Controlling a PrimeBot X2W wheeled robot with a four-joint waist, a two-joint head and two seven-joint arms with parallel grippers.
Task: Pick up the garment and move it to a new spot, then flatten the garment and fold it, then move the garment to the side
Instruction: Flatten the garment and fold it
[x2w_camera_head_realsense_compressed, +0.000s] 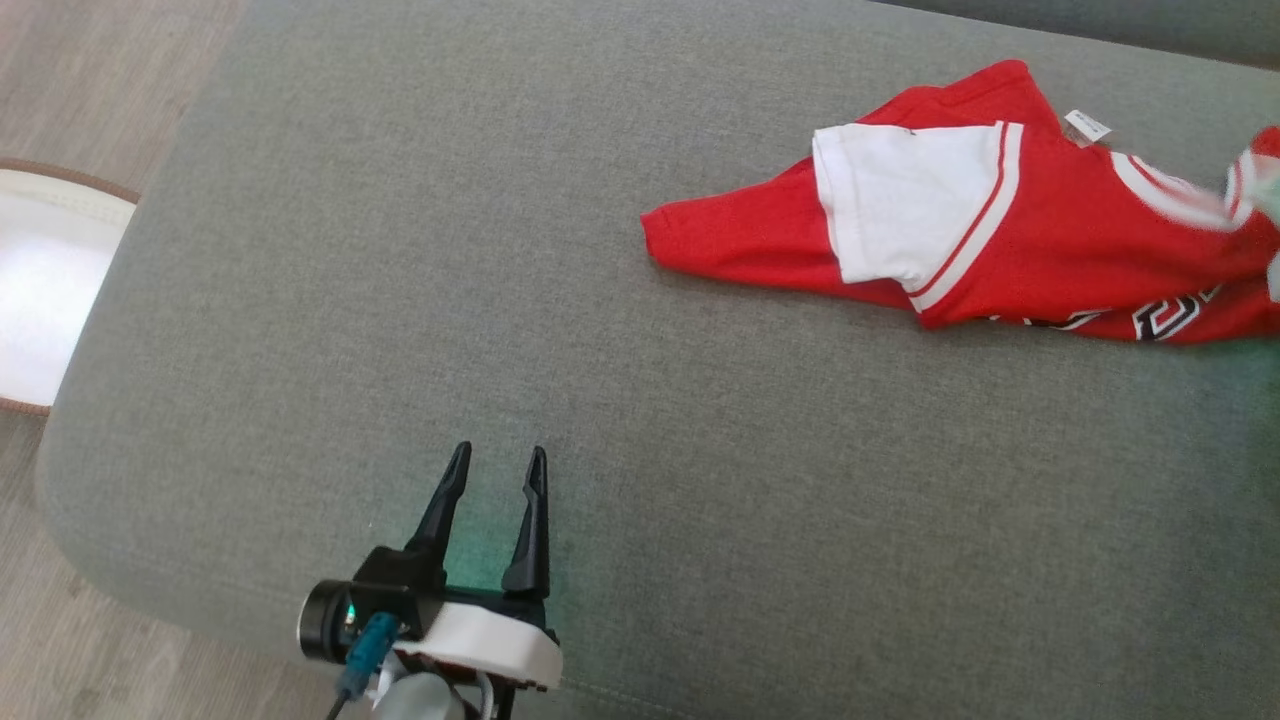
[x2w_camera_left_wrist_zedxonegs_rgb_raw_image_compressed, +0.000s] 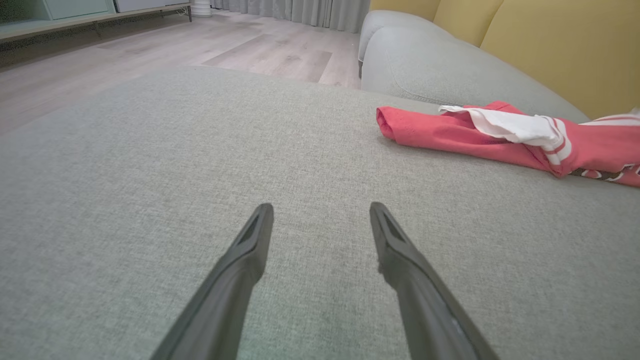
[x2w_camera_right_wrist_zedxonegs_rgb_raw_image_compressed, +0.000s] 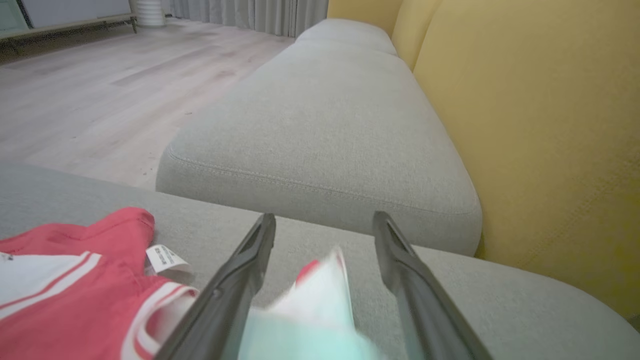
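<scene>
**Early going: garment bunched, nothing flat or folded yet**

At the bottom of the head view, left of centre, the left hand (x2w_camera_head_realsense_compressed: 500, 450) hovers low over the grey cushion (x2w_camera_head_realsense_compressed: 400, 250). Its fingers are spread wide with nothing between them. Bare fabric lies ahead of it. Further up, at the upper right, the garment (x2w_camera_head_realsense_compressed: 1050, 230) lies in a crumpled red heap, with a white sleeve (x2w_camera_head_realsense_compressed: 900, 210) flopped across it. In the right wrist view, the right hand (x2w_camera_right_wrist_zedxonegs_rgb_raw_image_compressed: 325, 216) stands over the collar end, fingers wide apart, a blurred flap of white cloth between them. I can see no grip. My read: flattening, folding and the move aside are all left to do. I can't tell whether this is the new spot.
</scene>
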